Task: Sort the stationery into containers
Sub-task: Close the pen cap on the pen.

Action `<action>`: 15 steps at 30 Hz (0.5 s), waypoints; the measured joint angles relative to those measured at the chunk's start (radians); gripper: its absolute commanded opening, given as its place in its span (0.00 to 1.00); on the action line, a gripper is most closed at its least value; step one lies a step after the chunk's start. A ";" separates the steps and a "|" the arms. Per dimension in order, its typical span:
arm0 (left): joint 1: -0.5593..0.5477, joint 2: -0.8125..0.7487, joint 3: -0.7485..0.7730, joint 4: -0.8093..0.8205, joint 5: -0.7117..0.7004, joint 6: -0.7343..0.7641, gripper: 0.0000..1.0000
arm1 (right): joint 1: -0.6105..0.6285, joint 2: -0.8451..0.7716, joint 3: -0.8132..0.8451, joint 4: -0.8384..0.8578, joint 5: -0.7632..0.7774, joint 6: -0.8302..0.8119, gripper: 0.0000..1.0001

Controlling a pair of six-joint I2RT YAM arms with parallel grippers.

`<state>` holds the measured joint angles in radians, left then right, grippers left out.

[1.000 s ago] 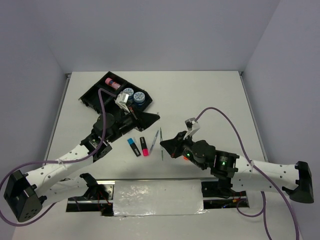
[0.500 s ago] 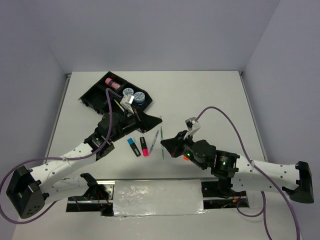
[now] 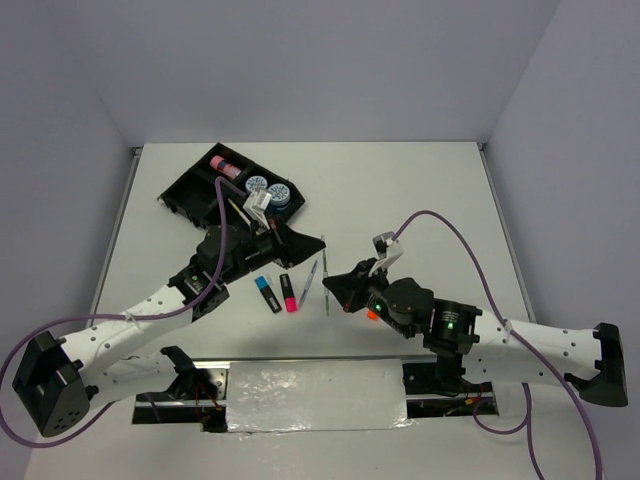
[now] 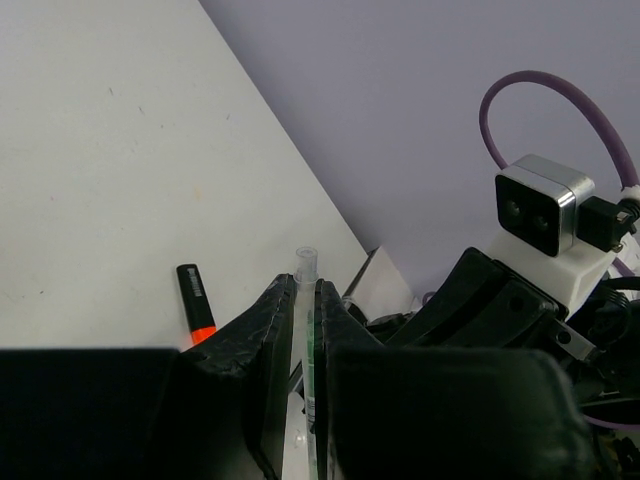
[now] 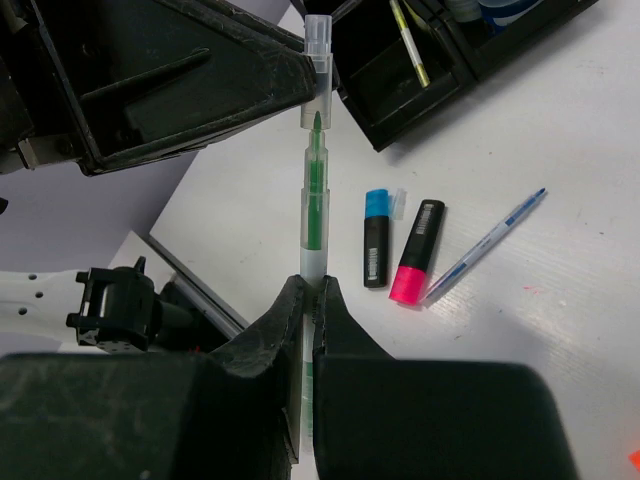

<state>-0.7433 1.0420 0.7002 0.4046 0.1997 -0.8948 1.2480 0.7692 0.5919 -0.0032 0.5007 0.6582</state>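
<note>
- No word, brand, number or sign is showing clearly enough to be read in any view.
- The orange highlighter (image 4: 196, 305) is carrying a small pale mark on its black barrel, too blurred to read.
- The blue highlighter (image 5: 375, 240) and pink highlighter (image 5: 417, 250) are showing faint print, too small to read.

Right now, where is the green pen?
In the right wrist view, the green pen stretches between both grippers: right gripper on its barrel, left gripper on its clear cap, beside the blue highlighter.
</note>
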 measured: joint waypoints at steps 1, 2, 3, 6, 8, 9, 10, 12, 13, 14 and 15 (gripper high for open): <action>0.000 0.001 0.000 0.001 0.003 0.000 0.00 | 0.000 0.000 0.002 -0.003 0.001 -0.002 0.00; 0.000 0.002 0.000 0.003 0.006 -0.001 0.00 | 0.000 0.000 0.004 -0.005 0.002 -0.002 0.00; 0.000 0.002 0.000 0.006 0.008 -0.002 0.00 | 0.001 0.000 0.005 -0.006 0.003 -0.003 0.00; 0.000 0.002 0.000 0.014 0.014 -0.003 0.00 | 0.003 0.000 0.010 -0.016 0.011 -0.005 0.00; 0.000 0.002 0.000 0.018 0.015 -0.005 0.00 | 0.003 0.000 0.014 -0.019 0.014 -0.011 0.00; 0.000 0.002 0.000 0.019 0.016 -0.007 0.00 | 0.003 0.000 0.016 -0.021 0.016 -0.017 0.00; 0.000 0.002 0.000 0.019 0.016 -0.009 0.00 | 0.002 0.001 0.019 -0.025 0.017 -0.025 0.00; -0.005 0.002 -0.001 0.016 0.021 -0.013 0.00 | -0.001 0.005 0.033 -0.035 0.019 -0.044 0.00; -0.010 0.002 -0.001 0.014 0.026 -0.017 0.00 | -0.007 0.008 0.045 -0.035 0.018 -0.056 0.00; -0.016 0.002 -0.002 0.015 0.027 -0.020 0.00 | -0.014 0.011 0.055 -0.039 0.016 -0.066 0.00; -0.021 0.002 -0.002 0.021 0.026 -0.021 0.00 | -0.022 0.014 0.066 -0.046 0.012 -0.079 0.00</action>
<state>-0.7643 1.0439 0.6983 0.4259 0.2253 -0.9161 1.2263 0.7834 0.6579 -0.0490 0.5129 0.5789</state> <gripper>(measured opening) 0.220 0.039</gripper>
